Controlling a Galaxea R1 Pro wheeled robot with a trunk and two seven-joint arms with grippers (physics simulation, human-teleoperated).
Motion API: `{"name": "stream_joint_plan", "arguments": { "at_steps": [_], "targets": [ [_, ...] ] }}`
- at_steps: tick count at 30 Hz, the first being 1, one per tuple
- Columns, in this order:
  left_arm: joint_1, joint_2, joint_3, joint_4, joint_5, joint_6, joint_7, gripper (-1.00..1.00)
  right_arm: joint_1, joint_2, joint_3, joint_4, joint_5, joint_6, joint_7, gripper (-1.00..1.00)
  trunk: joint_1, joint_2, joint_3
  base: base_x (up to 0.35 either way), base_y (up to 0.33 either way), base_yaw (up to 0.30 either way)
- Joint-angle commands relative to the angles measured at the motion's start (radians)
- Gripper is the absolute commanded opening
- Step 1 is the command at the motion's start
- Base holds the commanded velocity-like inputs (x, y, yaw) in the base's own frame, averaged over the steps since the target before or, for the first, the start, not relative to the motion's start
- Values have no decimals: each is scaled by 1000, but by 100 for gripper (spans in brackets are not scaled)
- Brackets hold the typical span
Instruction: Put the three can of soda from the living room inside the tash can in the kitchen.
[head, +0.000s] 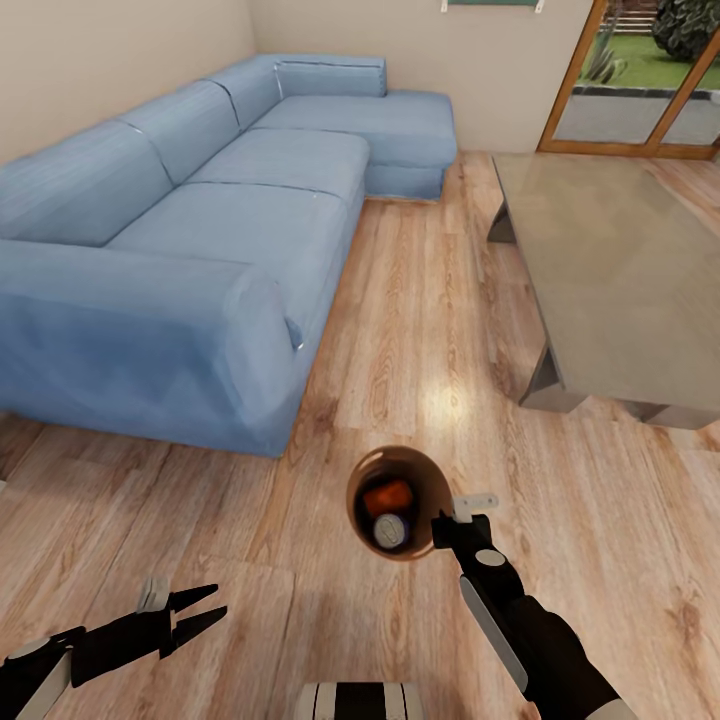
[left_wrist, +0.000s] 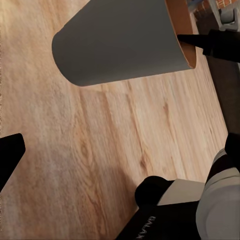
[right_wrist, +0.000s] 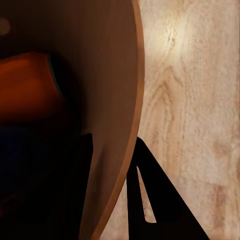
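Observation:
The tash can (head: 405, 464) hangs tilted just above the wood floor, its tan inside facing my head camera. Inside it lie an orange can of soda (head: 388, 495) and a second one showing its silver top (head: 390, 531). My right gripper (head: 446, 522) is shut on the bin's rim, one finger inside and one outside. In the right wrist view the rim wall (right_wrist: 112, 150) runs between the fingers, with an orange can (right_wrist: 30, 85) deep inside. My left gripper (head: 203, 612) hangs open and holds nothing, left of the bin. The left wrist view shows the bin's grey outside (left_wrist: 120, 47).
I am in the living room. A blue sectional sofa (head: 200, 260) stands on the left and a long low grey table (head: 620, 270) on the right, with a lane of plank floor (head: 420, 300) between them. Glass doors (head: 640, 90) are at the far right.

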Motion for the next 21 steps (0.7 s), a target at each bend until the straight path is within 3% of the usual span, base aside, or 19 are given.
{"name": "stream_joint_plan", "arguments": {
  "at_steps": [1, 6, 12, 21],
  "targets": [
    [0, 0, 0, 0, 0, 0, 0, 100, 0, 0, 0, -1, 5, -1, 2, -100, 4, -7, -3, 0, 0, 0],
    [0, 0, 0, 0, 0, 0, 0, 100, 0, 0, 0, -1, 5, -1, 2, -100, 8, -14, -6, 0, 0, 0],
    [0, -1, -1, 0, 0, 0, 0, 100, 0, 0, 0, -1, 5, -1, 2, -100, 31, -56, -25, 0, 0, 0],
    [0, -1, -2, 0, 0, 0, 0, 100, 0, 0, 0, -1, 5, -1, 2, -100, 31, -56, -25, 0, 0, 0]
  ]
}}
